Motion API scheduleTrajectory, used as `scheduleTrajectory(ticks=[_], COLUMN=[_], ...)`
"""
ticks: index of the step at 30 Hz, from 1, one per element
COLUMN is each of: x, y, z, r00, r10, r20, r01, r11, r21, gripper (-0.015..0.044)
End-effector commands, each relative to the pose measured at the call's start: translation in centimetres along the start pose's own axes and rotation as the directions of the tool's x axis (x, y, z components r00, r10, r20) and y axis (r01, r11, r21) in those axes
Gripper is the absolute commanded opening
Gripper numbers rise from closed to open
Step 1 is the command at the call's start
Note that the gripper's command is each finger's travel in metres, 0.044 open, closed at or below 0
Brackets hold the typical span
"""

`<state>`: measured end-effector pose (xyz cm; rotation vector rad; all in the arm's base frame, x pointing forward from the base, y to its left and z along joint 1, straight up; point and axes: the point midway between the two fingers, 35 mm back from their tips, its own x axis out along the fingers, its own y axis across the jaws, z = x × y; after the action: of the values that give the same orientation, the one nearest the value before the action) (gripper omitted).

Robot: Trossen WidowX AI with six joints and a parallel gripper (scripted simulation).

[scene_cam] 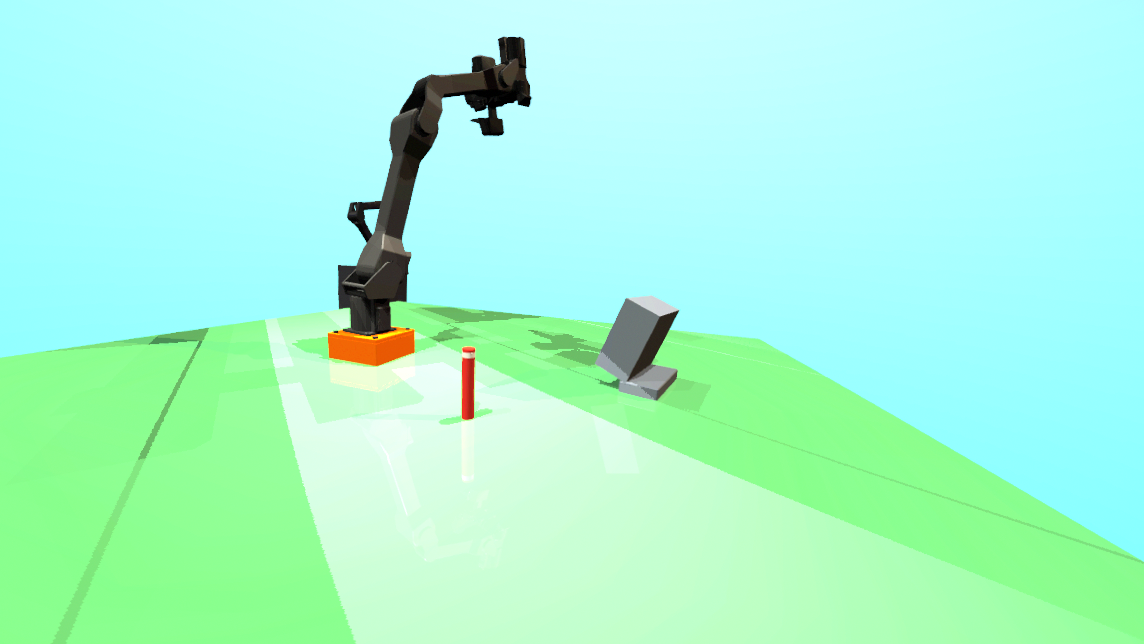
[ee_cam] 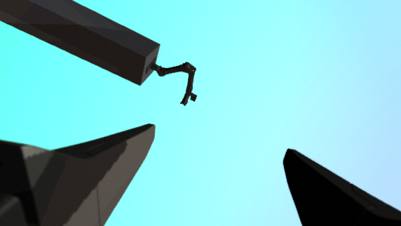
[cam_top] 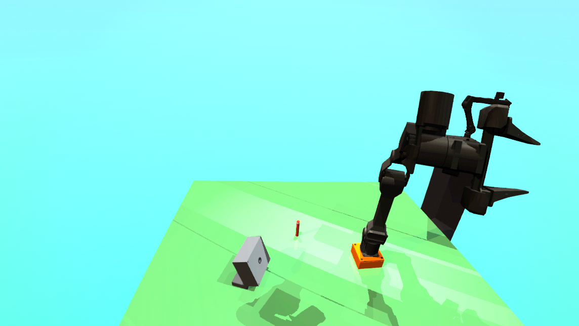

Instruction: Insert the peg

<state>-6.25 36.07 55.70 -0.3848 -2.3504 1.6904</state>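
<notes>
A red round peg (cam_top: 297, 230) (scene_cam: 468, 389) with a pale band near its top stands upright on the table. The grey sloped panel (cam_top: 259, 247) (scene_cam: 638, 340) stands on a small foot. One small round hole (cam_top: 259, 260) shows in its face in the top view; the face is turned away in the exterior view. My gripper (cam_top: 534, 168) (ee_cam: 218, 142) is open and empty, with its fingers wide apart. It is high up, beyond the arm's base from the peg, and points away from peg and panel. Neither of them shows in the wrist view.
The arm's orange base (cam_top: 370, 263) (scene_cam: 352, 349) stands on the green table (cam_top: 194, 243) (scene_cam: 240, 520). A dark post (cam_top: 439, 202) (ee_cam: 87, 38) stands beyond the table's edge, with a smaller dark arm (cam_top: 468, 115) (ee_cam: 191, 78) on it. Peg and panel stand apart.
</notes>
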Motion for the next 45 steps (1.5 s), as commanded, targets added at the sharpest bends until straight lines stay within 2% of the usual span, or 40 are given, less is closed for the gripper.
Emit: scheduleTrajectory(ticks=[1, 2, 13, 27, 33, 39, 45], x=[-0.1, -0.2, -4.0, -10.3, -13.8, -17.9, -21.4], y=[0.0, 0.2, 3.0, 7.0, 8.8, 10.5, 12.3], z=[-0.1, -0.2, -3.8, -7.3, -8.5, -9.3, -9.5], r00=[1.0, 1.0, 0.974, 0.872, 0.798, 0.702, 0.617], r10=[0.001, 0.003, 0.062, 0.168, 0.217, 0.265, 0.321], r20=[-0.003, -0.013, -0.217, -0.46, -0.562, -0.661, -0.718], r01=[-0.001, -0.003, 0.025, 0.243, 0.378, 0.522, 0.665], r11=[1.0, 1.0, 0.926, 0.668, 0.547, 0.44, 0.274], r21=[0.006, 0.023, 0.377, 0.703, 0.747, 0.731, 0.694], gripper=[0.0426, 0.044, 0.044, 0.044, 0.044, 0.044, 0.044])
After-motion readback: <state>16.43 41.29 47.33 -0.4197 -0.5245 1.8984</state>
